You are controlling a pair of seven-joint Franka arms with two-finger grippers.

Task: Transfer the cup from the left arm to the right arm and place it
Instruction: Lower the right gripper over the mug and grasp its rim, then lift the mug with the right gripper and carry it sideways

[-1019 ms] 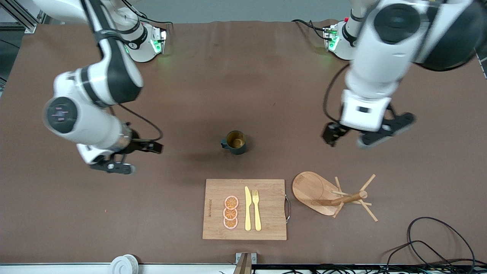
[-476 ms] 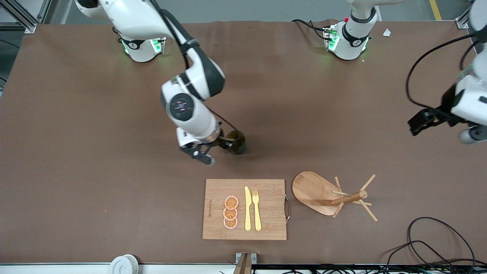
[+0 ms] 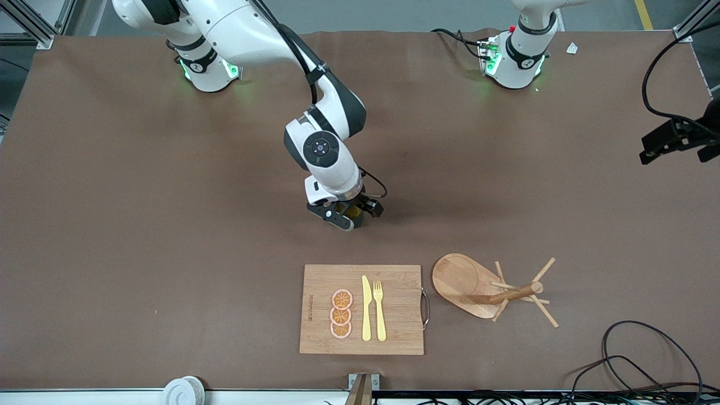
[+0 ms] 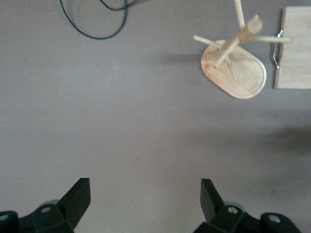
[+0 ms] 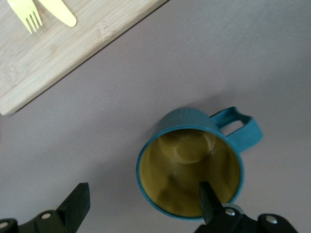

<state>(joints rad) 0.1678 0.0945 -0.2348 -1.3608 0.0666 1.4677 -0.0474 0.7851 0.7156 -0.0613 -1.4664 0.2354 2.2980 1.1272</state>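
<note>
cup (image 5: 189, 165) upright under open right gripper (image 5: 141, 204)

White arms (image 3: 326, 157) with black joints, black cables, green-lit bases (image 3: 205, 70).

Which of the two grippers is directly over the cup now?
The right gripper, open above the cup at the table's middle. The left gripper hangs open at the left arm's end of the table, away from it.
</note>
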